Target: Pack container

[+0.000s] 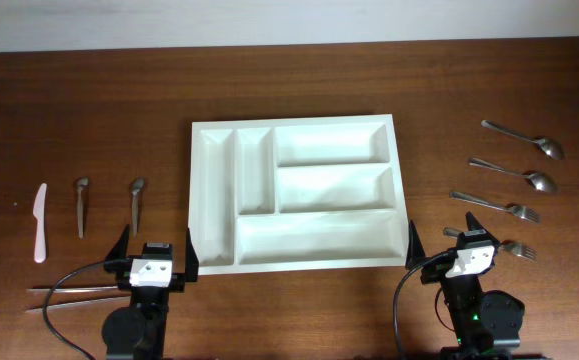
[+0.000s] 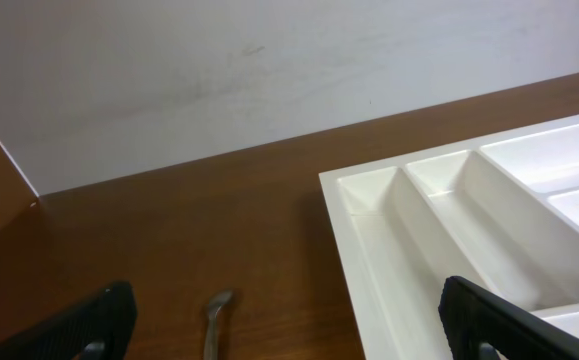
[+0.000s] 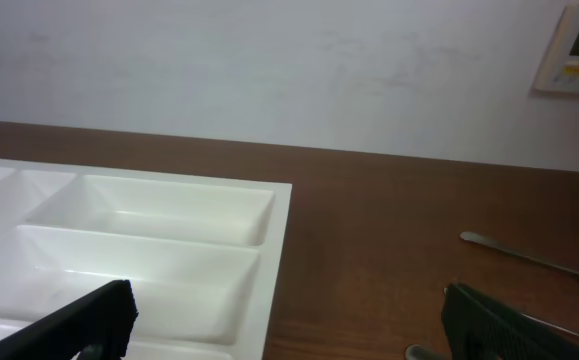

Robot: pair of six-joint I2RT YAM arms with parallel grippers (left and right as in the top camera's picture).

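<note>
Bench carries everything. The container lies flat at centre, all five compartments empty. It looks like light, stiff, smooth plastic, so it will likely skate if bumped. If it needs shifting, pinch the outer rim or a divider wall, not the floor.

Left jaws are wide and empty at its near-left corner. Right jaws are wide and empty at its near-right corner, beside the nearest fork.

On the left lie chopsticks, a white knife and two small spoons. On the right lie two spoons and two forks.
</note>
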